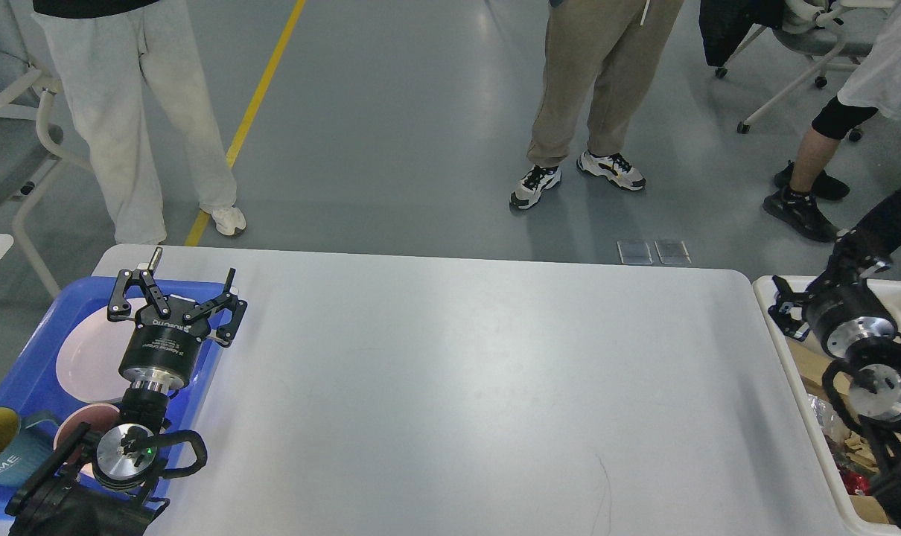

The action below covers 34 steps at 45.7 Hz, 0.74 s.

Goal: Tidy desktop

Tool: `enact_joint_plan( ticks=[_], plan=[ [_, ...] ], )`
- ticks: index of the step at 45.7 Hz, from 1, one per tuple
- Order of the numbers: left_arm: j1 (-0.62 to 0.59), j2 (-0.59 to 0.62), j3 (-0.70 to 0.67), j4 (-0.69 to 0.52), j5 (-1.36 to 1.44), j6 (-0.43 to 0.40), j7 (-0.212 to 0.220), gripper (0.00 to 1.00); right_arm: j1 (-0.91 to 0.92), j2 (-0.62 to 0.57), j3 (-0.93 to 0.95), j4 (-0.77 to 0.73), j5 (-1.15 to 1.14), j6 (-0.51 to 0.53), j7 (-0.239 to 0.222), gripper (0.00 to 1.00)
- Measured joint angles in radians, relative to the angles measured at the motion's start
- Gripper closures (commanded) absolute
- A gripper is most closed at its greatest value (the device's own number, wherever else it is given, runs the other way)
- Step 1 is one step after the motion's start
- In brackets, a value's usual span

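Left arm: reaching in from the lower left; the left gripper is hanging over the blue tray, fingers spread wide, holding nothing
Right arm: coming in from the lower right; the right gripper is hovering above the white bin; its fingers are spread wide
Desktop: the desktop is lying between tray and bin, filling the middle of the view; white, smooth, glossy, reflecting light
Tray: carrying a pale plate; a blue mug is sitting nearer

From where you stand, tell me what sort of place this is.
Probably a robotics lab or test hall: a grey painted floor with a yellow lane line, rolling office chairs, and onlookers standing round the desktop.
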<state>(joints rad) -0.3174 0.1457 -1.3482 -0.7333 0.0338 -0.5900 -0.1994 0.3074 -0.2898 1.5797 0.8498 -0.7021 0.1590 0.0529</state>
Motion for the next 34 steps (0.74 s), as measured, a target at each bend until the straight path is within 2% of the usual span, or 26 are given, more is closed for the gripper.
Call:
enact_joint_plan(
  ticks=[3, 7, 13, 17, 34],
  plan=[
    [0.0, 0.0, 0.0, 0.0, 0.0, 0.0, 0.0, 0.04, -0.028, 0.064, 0.061, 0.023, -0.079, 0.038, 0.019, 0.0],
    [0.0, 0.0, 0.0, 0.0, 0.0, 0.0, 0.0, 0.04, -0.053, 0.123, 0.088, 0.03, -0.123, 0.062, 0.065, 0.0],
    [0.0, 0.0, 0.0, 0.0, 0.0, 0.0, 0.0, 0.04, -0.067, 0.161, 0.098, 0.017, -0.13, 0.098, 0.15, 0.0],
    [0.0, 0.0, 0.0, 0.0, 0.0, 0.0, 0.0, 0.04, -0.069, 0.171, 0.099, -0.002, -0.097, 0.119, 0.183, 0.0],
    [0.0, 0.0, 0.0, 0.0, 0.0, 0.0, 0.0, 0.04, -0.065, 0.178, 0.086, -0.038, 0.072, 0.107, 0.195, 0.0]
  ],
)
